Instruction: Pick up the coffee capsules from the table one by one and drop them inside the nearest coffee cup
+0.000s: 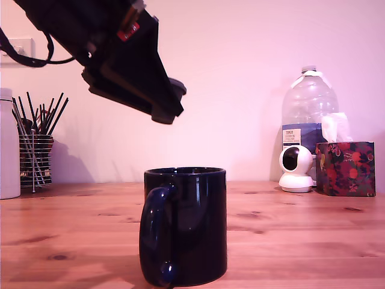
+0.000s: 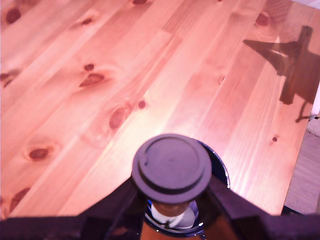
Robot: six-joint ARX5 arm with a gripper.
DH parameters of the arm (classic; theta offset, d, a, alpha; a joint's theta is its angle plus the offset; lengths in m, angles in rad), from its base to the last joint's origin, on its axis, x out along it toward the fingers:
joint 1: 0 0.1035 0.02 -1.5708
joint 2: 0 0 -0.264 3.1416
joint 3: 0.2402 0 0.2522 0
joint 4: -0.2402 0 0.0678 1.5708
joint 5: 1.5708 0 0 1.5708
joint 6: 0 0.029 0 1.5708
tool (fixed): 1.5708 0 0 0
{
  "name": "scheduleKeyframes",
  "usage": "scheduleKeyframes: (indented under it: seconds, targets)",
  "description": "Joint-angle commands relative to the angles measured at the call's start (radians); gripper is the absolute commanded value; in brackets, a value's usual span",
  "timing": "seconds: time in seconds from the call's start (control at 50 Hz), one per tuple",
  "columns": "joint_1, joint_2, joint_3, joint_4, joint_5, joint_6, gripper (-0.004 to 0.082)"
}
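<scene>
A dark, round-topped coffee capsule (image 2: pixel 171 167) sits between the fingers (image 2: pixel 227 202) of my gripper (image 2: pixel 171 196), which is shut on it. Directly beneath it is the dark navy coffee cup (image 2: pixel 220 167); part of the cup's rim shows around the capsule, and a pale rounded object (image 2: pixel 175 218) lies inside. In the exterior view the cup (image 1: pixel 191 229) stands near the front of the wooden table (image 1: pixel 289 241), handle toward the exterior view's left. My gripper (image 1: pixel 166 112) hangs above it, tilted downward. The held capsule is partly visible in that view.
At the exterior view's left stand a wire mesh holder (image 1: pixel 35 159) of black sticks and a white container (image 1: pixel 8 147). A water bottle (image 1: pixel 308 111), a white camera (image 1: pixel 296 168) and a floral tissue box (image 1: pixel 344 168) stand at the back right. The table's edge (image 2: pixel 295 170) shows beside the cup.
</scene>
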Motion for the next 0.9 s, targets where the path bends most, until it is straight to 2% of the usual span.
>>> scheduleKeyframes:
  seconds: [0.0,0.24,0.38,0.54,0.88]
  targets:
    - [-0.014,0.047,-0.014,0.016,-0.002,-0.002,0.0201]
    - [-0.047,0.118,-0.014,0.059,-0.051,-0.002,0.0201]
    - [-0.060,0.161,-0.014,0.060,-0.055,-0.002,0.0201]
    - [-0.064,0.190,-0.012,0.058,-0.084,-0.002,0.0201]
    - [-0.073,0.191,-0.012,0.056,-0.089,-0.002,0.0201]
